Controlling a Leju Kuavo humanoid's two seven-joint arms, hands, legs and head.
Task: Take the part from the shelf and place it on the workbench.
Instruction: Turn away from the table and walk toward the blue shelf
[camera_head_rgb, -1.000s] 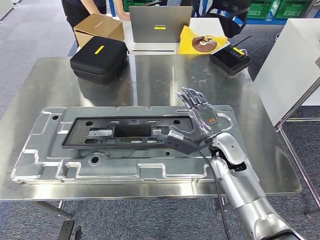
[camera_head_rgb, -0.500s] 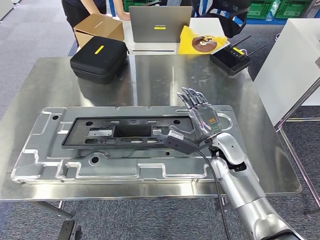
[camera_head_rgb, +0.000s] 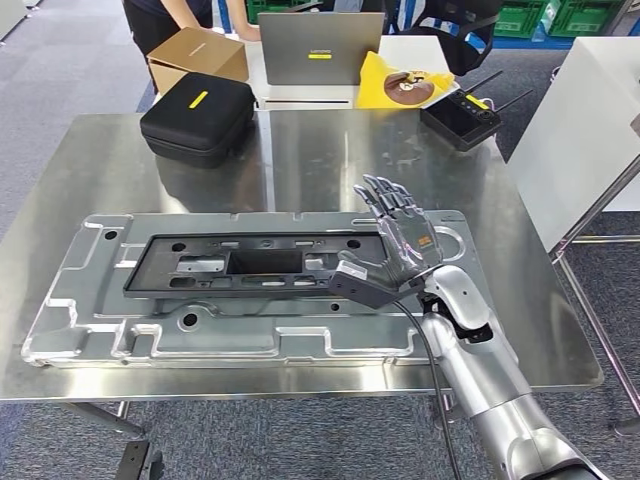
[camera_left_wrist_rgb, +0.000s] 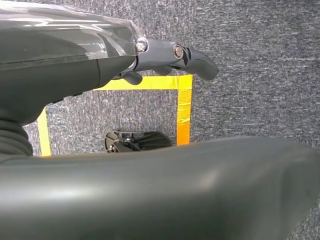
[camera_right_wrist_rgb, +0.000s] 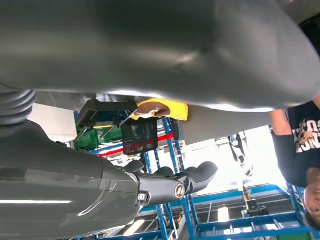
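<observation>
Part (camera_head_rgb: 241, 268) flat on workbench (camera_head_rgb: 317, 160), right robot hand (camera_head_rgb: 400, 240) above.

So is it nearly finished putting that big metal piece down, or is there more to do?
It looks nearly done. The large grey metal part already lies flat on the steel workbench, so the placing seems complete. The right hand is over the part's right end with its fingers spread, holding nothing. What appears left is drawing that arm away. The left hand hangs over the floor.
</observation>
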